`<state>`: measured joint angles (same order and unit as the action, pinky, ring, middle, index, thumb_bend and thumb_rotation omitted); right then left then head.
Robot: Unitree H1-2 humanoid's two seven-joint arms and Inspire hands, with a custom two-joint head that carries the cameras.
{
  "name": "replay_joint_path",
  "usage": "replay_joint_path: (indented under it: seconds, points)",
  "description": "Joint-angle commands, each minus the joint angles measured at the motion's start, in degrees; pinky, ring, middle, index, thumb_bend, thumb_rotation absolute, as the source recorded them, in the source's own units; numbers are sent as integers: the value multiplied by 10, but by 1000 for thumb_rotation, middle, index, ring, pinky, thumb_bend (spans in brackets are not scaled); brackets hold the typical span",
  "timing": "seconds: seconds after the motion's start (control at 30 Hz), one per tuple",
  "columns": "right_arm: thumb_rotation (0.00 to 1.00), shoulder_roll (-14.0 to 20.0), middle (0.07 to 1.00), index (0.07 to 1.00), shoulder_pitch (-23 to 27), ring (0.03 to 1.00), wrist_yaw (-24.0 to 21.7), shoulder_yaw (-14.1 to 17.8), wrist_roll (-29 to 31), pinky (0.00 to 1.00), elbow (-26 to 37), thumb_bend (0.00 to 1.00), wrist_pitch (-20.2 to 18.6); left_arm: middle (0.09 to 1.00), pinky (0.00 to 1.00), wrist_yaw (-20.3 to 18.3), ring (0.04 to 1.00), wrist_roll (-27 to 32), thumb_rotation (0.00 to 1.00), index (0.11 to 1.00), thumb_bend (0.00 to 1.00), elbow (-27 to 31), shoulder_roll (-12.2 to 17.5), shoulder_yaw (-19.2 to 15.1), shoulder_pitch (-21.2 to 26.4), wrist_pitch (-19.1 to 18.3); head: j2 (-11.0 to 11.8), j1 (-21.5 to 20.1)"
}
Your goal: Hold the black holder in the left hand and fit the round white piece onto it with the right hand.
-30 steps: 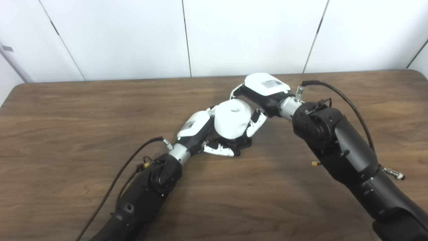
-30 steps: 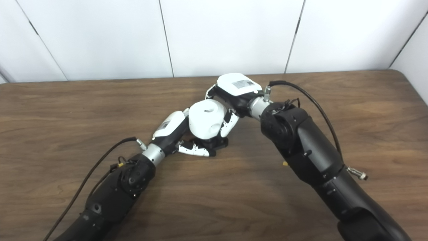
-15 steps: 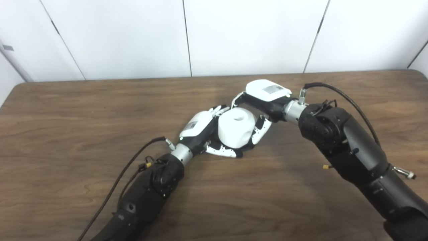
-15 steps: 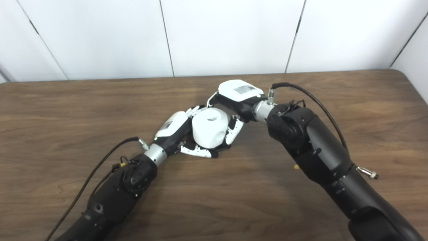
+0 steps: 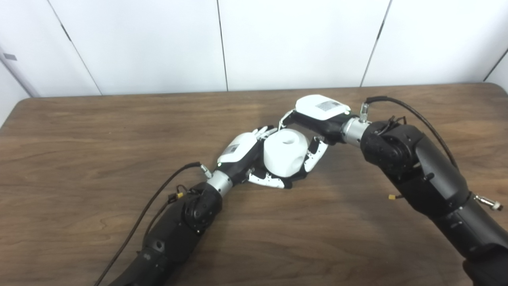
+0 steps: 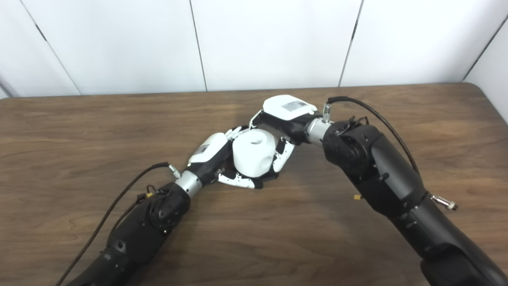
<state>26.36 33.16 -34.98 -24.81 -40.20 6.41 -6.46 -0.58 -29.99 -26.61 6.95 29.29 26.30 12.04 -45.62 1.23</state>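
Observation:
The round white piece, with a hole in its top, sits low over the black holder, of which only a dark edge shows under it. My left hand is shut on the holder from the left, its fingers curled under and behind the white piece. My right hand is shut on the white piece from the right and behind, one finger down its right side. The same group shows in the right eye view, with the white piece at the centre of the table.
A brown wooden table carries the work, with a white panelled wall behind it. Black cables run along both forearms.
The white piece and my right hand have come down onto the holder, which is now almost hidden. Both hands and the piece have shifted slightly to the right.

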Motion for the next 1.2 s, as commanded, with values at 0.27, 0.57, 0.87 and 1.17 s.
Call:
replay_joint_path:
  seconds: [0.27,0.57,0.87,1.17]
  points:
    - [399,11,996,994,13,987,-51,-5,-46,861,41,997,-34,944,1000,-49,1000,-3,58,481,524,-39,-19,31,-38,-11,2,-1]
    - [364,3,1000,1000,11,981,-38,18,-56,855,41,1000,-33,945,1000,-54,1000,1,59,481,524,-38,-18,30,-40,-11,0,-2]
    - [355,5,1000,1000,14,964,-27,43,-43,857,36,1000,-26,942,1000,-54,1000,2,60,481,524,-39,-18,30,-41,-11,0,-4]
    - [340,25,1000,1000,41,994,-48,77,-21,855,35,976,-41,943,1000,-53,1000,3,59,481,524,-43,-15,30,-42,-6,2,-10]
